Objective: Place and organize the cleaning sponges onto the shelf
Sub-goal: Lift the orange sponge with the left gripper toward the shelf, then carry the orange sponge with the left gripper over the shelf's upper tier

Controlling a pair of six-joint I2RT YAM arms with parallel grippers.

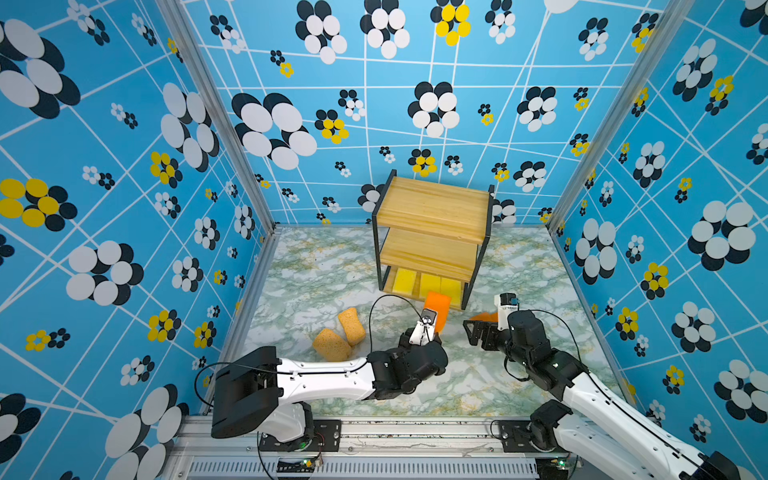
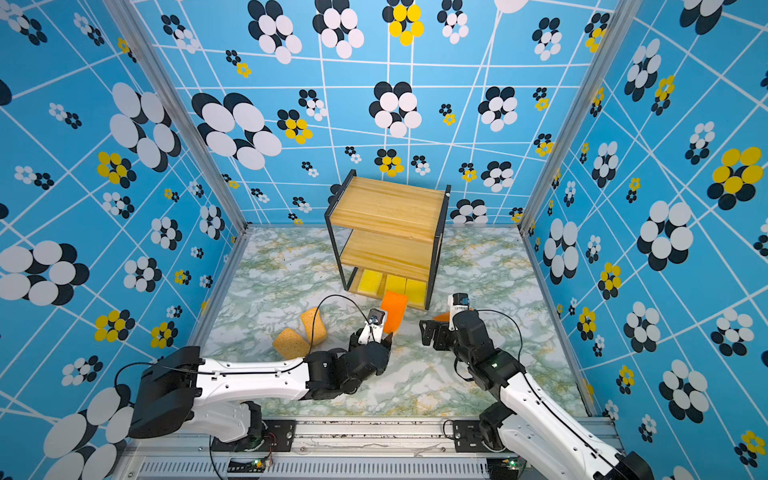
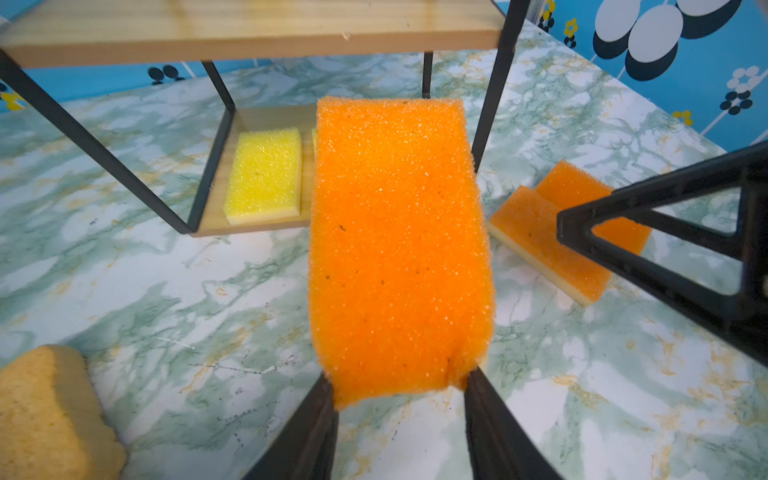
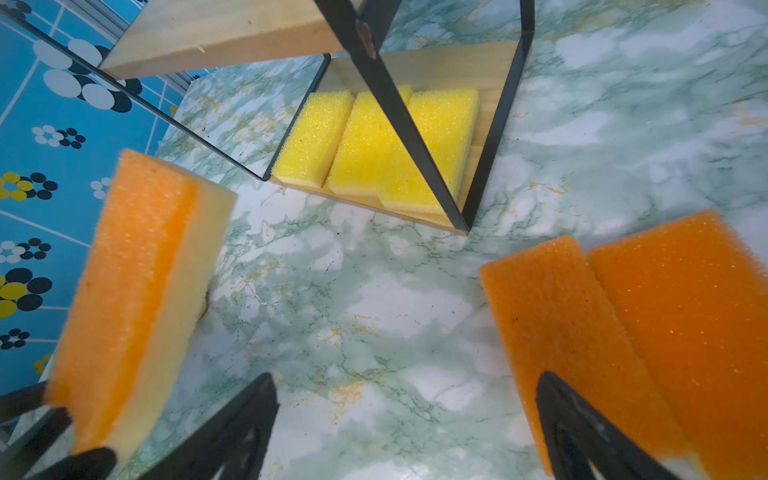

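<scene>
**A:** We start at the left gripper (image 3: 399,384): its jaws are pinched tight on the near short end of a flat orange rectangular foam sponge (image 3: 399,249), which juts forward.

**B:** In both top views that's lower centre of frame, just before the three-tier light-wood shelf with its thin black metal frame (image 1: 432,208).

**A:** We'd aim for the middle board (image 1: 428,249), we reckon: lift, keep the sponge level, steer clear of the black front post (image 3: 490,104), and land it to one side so two more fit.

**B:** Right gripper (image 4: 407,415)? Jaws apart, nothing between them, poised by two overlapping orange sponges (image 4: 623,332) on the green-veined marble tabletop (image 4: 374,311).

**A:** Contents: the bottom board (image 4: 436,66) holds three flat yellow sponges (image 4: 374,145) side by side. What we see of the two boards above is bare. Two tan porous waisted sponges (image 1: 332,345) lie left of centre.
</scene>
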